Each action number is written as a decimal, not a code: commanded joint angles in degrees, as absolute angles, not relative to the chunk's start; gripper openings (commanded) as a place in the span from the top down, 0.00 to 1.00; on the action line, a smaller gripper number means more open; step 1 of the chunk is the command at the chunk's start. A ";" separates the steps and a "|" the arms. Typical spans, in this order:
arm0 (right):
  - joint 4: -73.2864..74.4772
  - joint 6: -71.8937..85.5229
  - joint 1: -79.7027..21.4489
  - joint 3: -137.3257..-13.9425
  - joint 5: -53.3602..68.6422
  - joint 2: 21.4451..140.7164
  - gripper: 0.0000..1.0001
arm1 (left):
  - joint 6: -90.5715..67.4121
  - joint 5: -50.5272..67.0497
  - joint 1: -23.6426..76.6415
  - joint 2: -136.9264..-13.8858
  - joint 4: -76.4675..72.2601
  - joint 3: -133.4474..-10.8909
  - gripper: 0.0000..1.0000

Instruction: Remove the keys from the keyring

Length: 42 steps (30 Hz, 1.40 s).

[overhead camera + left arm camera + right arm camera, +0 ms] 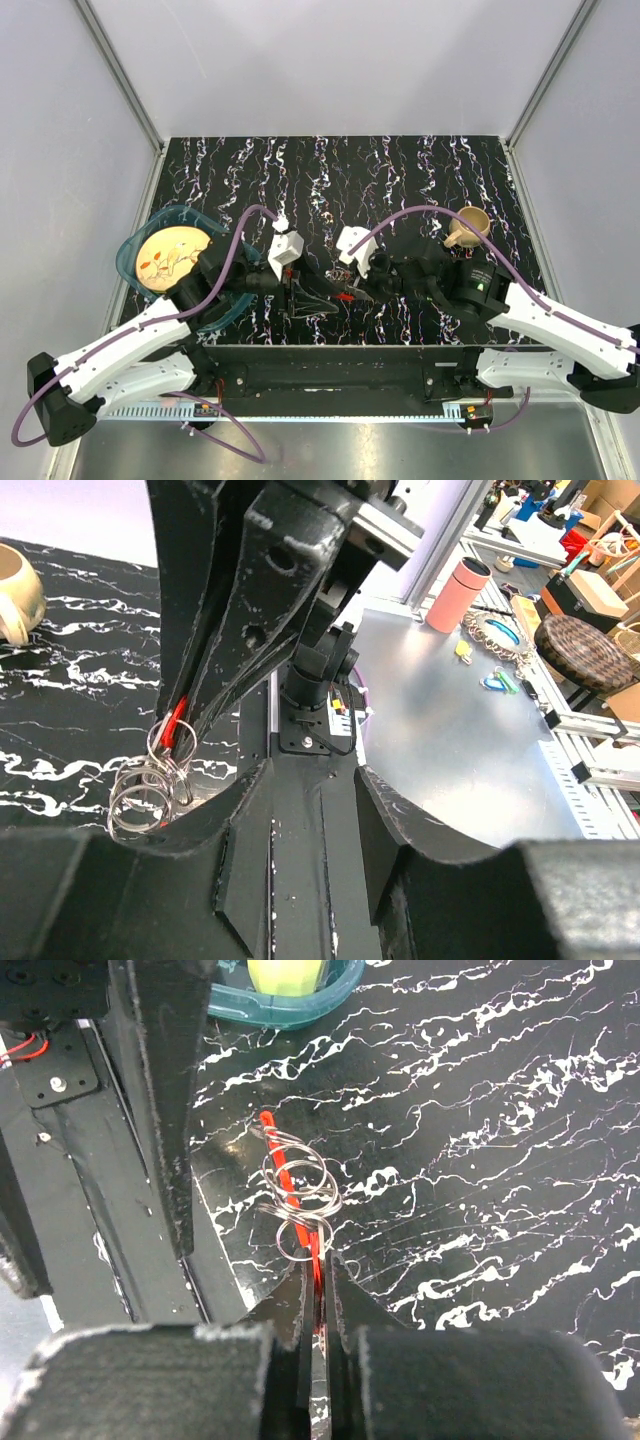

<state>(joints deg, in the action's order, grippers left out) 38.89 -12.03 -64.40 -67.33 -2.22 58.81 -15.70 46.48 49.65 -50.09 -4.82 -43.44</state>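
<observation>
Against the black marbled tabletop (400,170), well left of the tan mug (467,228), the keyring (297,1200) hangs by its red tag (283,1160) from the tightly closed right claw (318,1280), while the left claw (312,772) gapes empty alongside.

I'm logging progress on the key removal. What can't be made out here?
Keys: none is clear; top external too small, wrist views show only overlapping wire rings.
Red piece: its lower end hidden between the right gripper's shut fingers.
Left gripper: contact with the rings unclear; its own finger covers their lower edge in the left wrist view.
</observation>
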 commanded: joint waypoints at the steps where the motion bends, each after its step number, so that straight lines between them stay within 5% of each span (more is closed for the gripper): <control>1: 38.50 -8.44 -64.77 -70.49 -1.41 59.50 1.00 | -15.38 47.56 49.83 -48.52 -10.02 -42.46 0.58; 34: 34.28 -9.14 -68.55 -70.05 1.23 60.47 1.00 | -8.70 40.17 50.10 -49.40 -0.09 -42.80 0.63; 42: 33.05 -10.89 -69.96 -68.12 1.23 58.19 1.00 | -7.03 38.41 50.10 -48.17 4.38 -43.24 0.83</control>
<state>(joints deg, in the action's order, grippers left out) 37.36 -10.02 -68.79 -67.90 0.75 60.84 -8.97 40.66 49.93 -49.47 3.44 -41.76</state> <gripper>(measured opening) 0.029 0.200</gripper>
